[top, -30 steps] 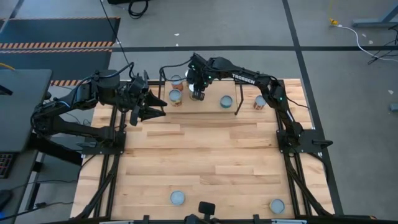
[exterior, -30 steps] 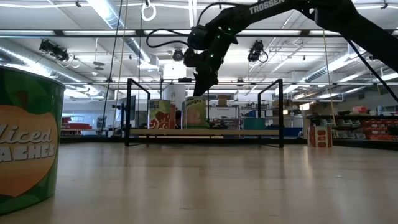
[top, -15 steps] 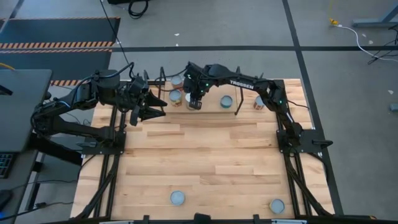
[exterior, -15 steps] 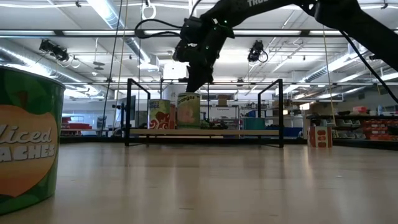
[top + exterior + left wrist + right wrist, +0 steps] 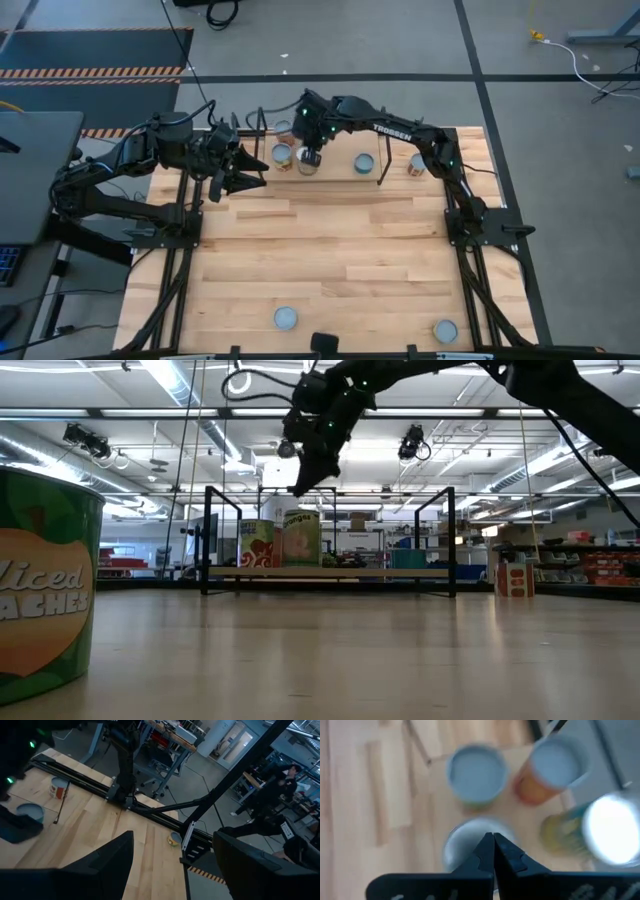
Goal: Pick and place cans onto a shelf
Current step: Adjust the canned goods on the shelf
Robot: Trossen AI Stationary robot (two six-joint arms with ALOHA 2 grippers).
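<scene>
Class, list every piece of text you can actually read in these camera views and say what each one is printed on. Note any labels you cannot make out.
"TROSSEN": on the right arm, seen from above.
"liced" over "ACHES", both cut off at the picture's edge: on the green can nearest the low camera.
Labels of the cans on the shelf: too small to read.
Signs in the room behind: too small to read.

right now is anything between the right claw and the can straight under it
No. In the low view only open air separates the right claw from the can standing on the shelf.
</scene>
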